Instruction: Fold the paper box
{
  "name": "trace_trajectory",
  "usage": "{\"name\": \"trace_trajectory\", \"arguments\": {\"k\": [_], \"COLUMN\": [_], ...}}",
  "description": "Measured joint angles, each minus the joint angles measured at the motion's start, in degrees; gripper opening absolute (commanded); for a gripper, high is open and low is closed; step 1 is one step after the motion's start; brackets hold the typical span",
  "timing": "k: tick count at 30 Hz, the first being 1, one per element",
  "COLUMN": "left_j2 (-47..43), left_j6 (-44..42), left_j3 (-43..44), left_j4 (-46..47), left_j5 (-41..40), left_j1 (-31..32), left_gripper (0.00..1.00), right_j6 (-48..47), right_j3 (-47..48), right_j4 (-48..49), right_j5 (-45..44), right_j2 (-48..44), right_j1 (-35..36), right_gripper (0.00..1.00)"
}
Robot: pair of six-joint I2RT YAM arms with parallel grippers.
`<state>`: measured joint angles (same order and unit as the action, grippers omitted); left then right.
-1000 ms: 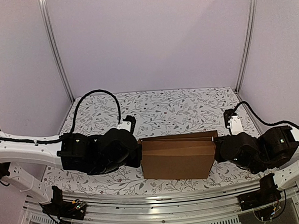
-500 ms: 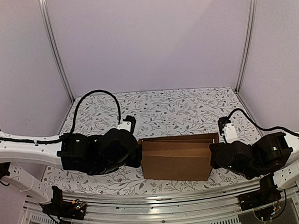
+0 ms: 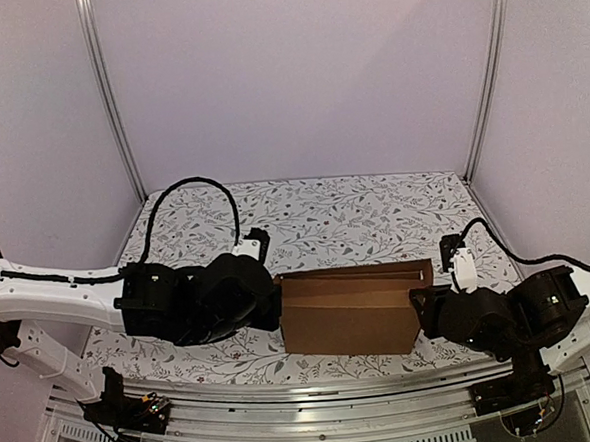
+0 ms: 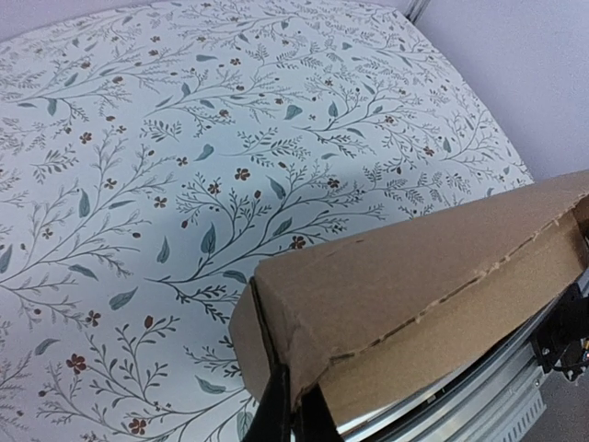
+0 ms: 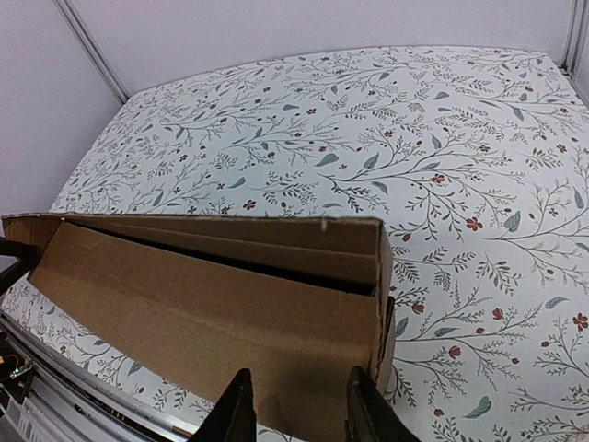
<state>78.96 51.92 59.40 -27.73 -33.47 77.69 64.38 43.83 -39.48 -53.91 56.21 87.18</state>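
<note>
The paper box (image 3: 346, 318) lies near the middle of the floral table (image 3: 325, 214), close to the near edge, long side running left-right between the two arms. It is partly folded: the front wall is up and the top panel leans over it. The right wrist view shows a dark slit open along the top.

The left gripper (image 4: 293, 414) has its fingers together, pinched on the cardboard edge at the box's left end. Same as one second ago; the left arm (image 3: 59, 296) has not moved.

The right gripper (image 5: 302, 410) has its fingers apart, and the box's front wall near the right corner shows between them. Cannot tell if either finger touches the cardboard.

Changes:
- One second ago the right gripper was at the box's right end, further up the table.
- Half a second ago it had swung toward the near edge and in against the front right corner.
- Now it has backed off a little to the right and is low by that corner.
- The front wall's right edge looks slightly further left than before, so the rear panel's right end sticks out past it more.
- The box's left end is unchanged.
</note>
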Motion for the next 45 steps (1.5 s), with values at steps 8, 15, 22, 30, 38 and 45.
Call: {"name": "trace_trajectory", "arguments": {"k": [8,15,22,30,38,45], "left_j2": [0.3,0.3,0.3,0.3,-0.2,-0.5], "left_j6": [0.2,0.1,-0.6,-1.4,-1.4,-1.4], "left_j3": [0.3,0.3,0.0,-0.2,-0.9,-1.3], "left_j4": [-0.1,-0.1,0.3,0.7,1.5,2.1], "left_j5": [-0.1,-0.4,-0.5,-0.7,-0.7,-0.6], "left_j1": [0.3,0.5,0.6,0.6,0.6,0.6], "left_gripper": [0.0,0.0,0.0,0.0,0.0,0.0], "right_j6": [-0.8,-0.2,-0.8,-3.6,-4.1,-4.1], "right_j3": [1.2,6.1,10.9,14.0,13.5,12.8], "right_j4": [-8.6,-13.2,-14.6,-14.7,-15.0,-15.4], "right_j5": [2.2,3.7,6.8,9.4,10.2,10.6], "right_j2": [-13.2,-15.7,-5.4,2.3,2.6,3.6], "right_j1": [0.2,-0.2,-5.2,-7.0,-8.1,-9.4], "right_gripper": [0.56,0.54,0.48,0.41,0.34,0.29]}}
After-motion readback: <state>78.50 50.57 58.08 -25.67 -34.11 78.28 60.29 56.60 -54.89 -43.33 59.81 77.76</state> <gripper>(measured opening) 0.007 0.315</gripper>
